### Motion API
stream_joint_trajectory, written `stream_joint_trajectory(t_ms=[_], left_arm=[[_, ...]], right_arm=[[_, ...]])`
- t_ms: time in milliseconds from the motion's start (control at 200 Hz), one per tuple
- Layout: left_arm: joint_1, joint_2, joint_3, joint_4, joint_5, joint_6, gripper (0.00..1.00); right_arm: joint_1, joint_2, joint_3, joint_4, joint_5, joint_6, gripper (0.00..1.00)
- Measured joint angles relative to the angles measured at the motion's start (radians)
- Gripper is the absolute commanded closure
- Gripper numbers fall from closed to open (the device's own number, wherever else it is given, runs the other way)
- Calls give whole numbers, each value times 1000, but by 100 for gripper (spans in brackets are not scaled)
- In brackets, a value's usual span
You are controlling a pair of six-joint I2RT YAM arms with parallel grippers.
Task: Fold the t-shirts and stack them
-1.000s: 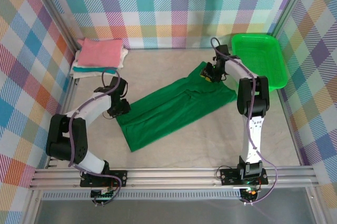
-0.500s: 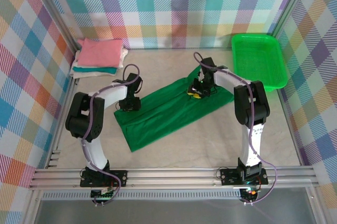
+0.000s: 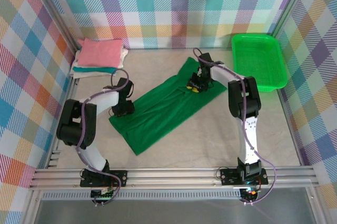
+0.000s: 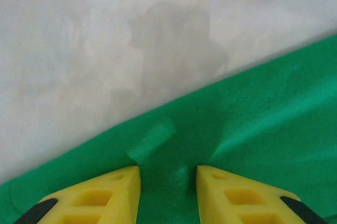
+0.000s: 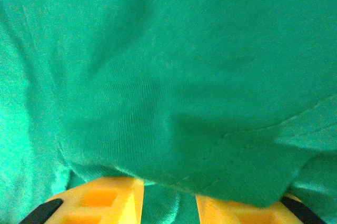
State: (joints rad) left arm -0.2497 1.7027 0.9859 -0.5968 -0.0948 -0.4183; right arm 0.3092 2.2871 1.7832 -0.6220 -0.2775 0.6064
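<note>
Far left, your folded shirts [image 3: 99, 56] sit stacked, pink on top. Your left pincer [image 3: 124, 109] rests on the left edge of the green t-shirt [image 3: 163, 112], which lies slantwise in the middle. Its fingers [image 4: 105, 192] stand slightly apart with a pucker of cloth between them; you cannot tell whether it grips. Your right pincer [image 3: 196, 85] rests part open on the shirt's far-right end, with cloth draped over it. The basket [image 3: 258, 61] sits far right.

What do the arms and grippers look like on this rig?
Both the left arm and right arm have white links with black joint housings, and a purplish-grey cable looping along each. The left gripper and right gripper carry blocky yellow fingers with cut-out pockets and black patches at the back.
</note>
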Motion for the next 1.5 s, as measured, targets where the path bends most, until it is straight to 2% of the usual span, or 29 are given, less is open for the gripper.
stream_joint_trajectory(t_ms=[120, 250, 355, 430, 545, 705, 855, 1025, 1305, 1500], left_arm=[[-72, -78, -88, 0, 17, -78, 67], [-224, -151, -150, -32, 40, -182, 67], [-306, -219, -182, -84, 72, -243, 66], [-316, -282, -185, -123, 77, -268, 67], [-312, -358, -164, -161, 59, -265, 67], [-283, -325, -59, -153, 45, -205, 66], [-264, -173, 31, -47, 33, -143, 67], [-265, -56, 13, 36, 38, -124, 68], [-303, -80, -112, 134, 39, -151, 68], [-364, -142, -173, 158, 46, -208, 68]], right_arm=[[10, 163, 264, -13, -35, -31, 67], [14, 334, 588, -80, -72, -92, 66], [10, 369, 724, -142, -72, -135, 64], [3, 325, 716, -151, -72, -148, 63], [-12, 203, 592, -140, -71, -142, 62], [-25, 142, 538, -109, -79, -93, 61], [-30, 229, 621, -100, -87, -17, 58], [-38, 360, 698, -77, -102, 66, 55], [-42, 472, 794, -34, -137, 136, 55], [-43, 517, 819, 57, -189, 166, 64]])
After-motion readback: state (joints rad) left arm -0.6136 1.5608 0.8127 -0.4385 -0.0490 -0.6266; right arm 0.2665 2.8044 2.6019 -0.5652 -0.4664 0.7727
